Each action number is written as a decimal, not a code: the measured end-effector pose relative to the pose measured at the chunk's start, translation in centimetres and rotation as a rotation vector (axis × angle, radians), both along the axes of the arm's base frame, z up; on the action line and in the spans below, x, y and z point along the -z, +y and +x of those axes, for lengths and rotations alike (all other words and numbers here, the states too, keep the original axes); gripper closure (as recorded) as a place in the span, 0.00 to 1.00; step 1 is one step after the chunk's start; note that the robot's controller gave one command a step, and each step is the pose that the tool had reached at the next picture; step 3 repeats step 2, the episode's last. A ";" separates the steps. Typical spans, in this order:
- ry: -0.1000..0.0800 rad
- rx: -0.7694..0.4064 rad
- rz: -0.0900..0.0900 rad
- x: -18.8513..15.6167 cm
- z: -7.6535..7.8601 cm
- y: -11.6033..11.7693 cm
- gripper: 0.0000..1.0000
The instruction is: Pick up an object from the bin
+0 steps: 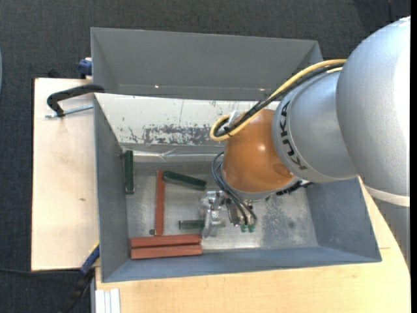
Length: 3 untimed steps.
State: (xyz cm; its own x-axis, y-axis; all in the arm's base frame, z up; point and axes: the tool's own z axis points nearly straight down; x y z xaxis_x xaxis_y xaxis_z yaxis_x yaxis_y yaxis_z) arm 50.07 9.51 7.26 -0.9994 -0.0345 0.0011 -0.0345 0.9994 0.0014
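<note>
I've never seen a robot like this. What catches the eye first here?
The big silver arm with its orange cover reaches in from the right, over the grey metal bin. On the bin's floor, red-brown bars lie along the near wall, with a thin red-brown stick just beyond them. One dark green bar lies by the left wall and a tilted dark green bar lies nearer the middle.
</note>
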 end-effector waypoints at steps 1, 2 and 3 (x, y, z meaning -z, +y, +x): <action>0.000 0.000 0.000 0.0 0.0 0.0 1.00; -0.017 -0.022 0.000 -16.6 3.6 -3.5 1.00; -0.017 -0.022 0.000 -16.6 3.6 -3.5 1.00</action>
